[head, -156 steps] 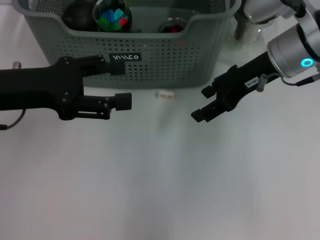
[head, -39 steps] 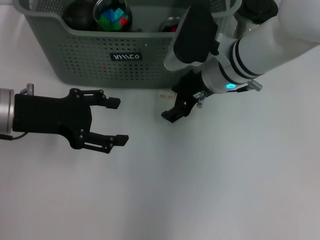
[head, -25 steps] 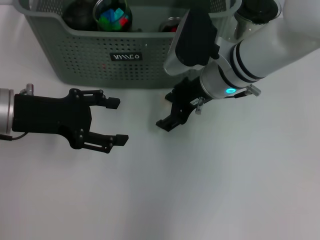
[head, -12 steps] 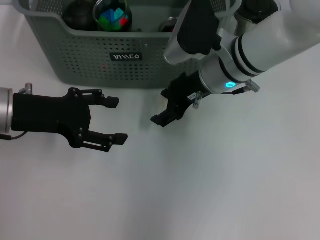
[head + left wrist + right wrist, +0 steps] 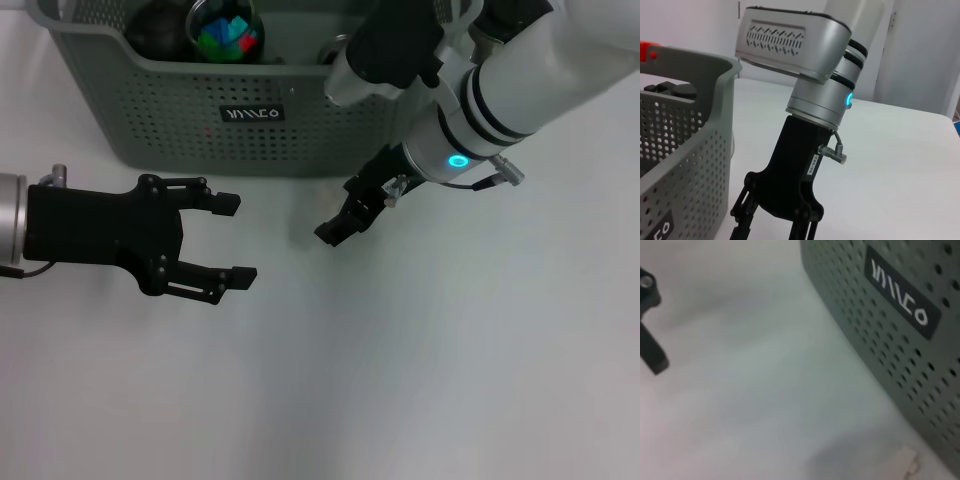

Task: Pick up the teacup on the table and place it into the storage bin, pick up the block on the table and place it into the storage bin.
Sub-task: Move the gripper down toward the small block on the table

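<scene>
The grey-green storage bin (image 5: 300, 130) stands at the far edge of the table, its black label facing me; its perforated wall (image 5: 900, 340) fills one side of the right wrist view. A small whitish block (image 5: 905, 461) lies on the table at the foot of that wall. In the head view my right gripper (image 5: 342, 210) covers that spot, low over the table, its fingers apart and nothing held. From the side, the left wrist view shows that right gripper (image 5: 785, 200) pointing down. My left gripper (image 5: 232, 240) hangs open to the left. I cannot pick out the teacup.
Inside the bin are a dark round thing (image 5: 155, 30) and a cup of coloured pieces (image 5: 225, 30). A clear glass teapot (image 5: 510, 25) with a black lid stands right of the bin. One left finger (image 5: 651, 352) shows in the right wrist view.
My right gripper swung left along the bin's front, then came back slightly right over where the block lay. The left gripper has moved down.
</scene>
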`<control>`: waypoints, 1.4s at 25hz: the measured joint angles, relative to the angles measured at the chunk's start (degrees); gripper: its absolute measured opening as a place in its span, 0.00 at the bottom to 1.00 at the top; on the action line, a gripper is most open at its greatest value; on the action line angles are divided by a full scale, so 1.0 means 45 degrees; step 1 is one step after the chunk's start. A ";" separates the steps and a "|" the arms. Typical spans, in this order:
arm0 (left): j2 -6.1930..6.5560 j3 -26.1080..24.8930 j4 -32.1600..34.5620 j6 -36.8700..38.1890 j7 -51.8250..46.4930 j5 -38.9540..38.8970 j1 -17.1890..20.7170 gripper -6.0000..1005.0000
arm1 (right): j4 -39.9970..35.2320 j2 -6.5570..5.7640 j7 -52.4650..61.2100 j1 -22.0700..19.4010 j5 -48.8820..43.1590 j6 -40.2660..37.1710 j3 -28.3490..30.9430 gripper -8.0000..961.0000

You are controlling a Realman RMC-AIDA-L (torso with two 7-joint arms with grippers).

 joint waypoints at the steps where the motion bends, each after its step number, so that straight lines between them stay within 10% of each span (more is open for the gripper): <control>1: 0.0001 -0.0001 0.0000 0.0006 0.0012 0.0000 -0.0002 0.88 | -0.0101 0.0004 0.0234 0.0010 -0.0181 -0.0074 -0.0009 0.86; 35: 0.0006 0.0000 0.0028 0.0007 0.0029 -0.0020 -0.0066 0.88 | -0.0255 0.0134 0.0745 -0.0084 0.0045 0.0945 -0.1252 0.86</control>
